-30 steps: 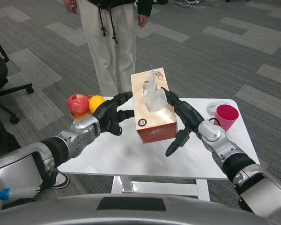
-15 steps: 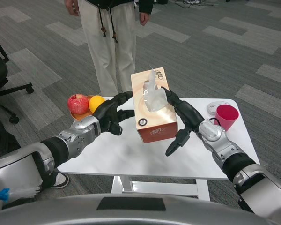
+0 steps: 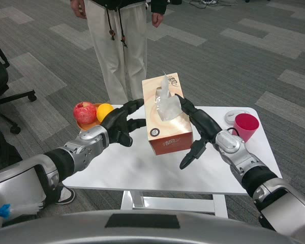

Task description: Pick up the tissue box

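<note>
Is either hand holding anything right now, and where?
The tissue box is held above the table: the left hand and right hand flank the tissue box, fingers spread.

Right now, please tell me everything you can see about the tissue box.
The tissue box is a long orange-brown carton that looks like cardboard, with a small round dark mark and some print on its near end. A white tissue stands up crumpled from the slot on top. It is held up between the hands above the white table, its long axis pointing away from the robot. The left robot hand is spread against its left side; the right robot hand curves around its right side.
</note>
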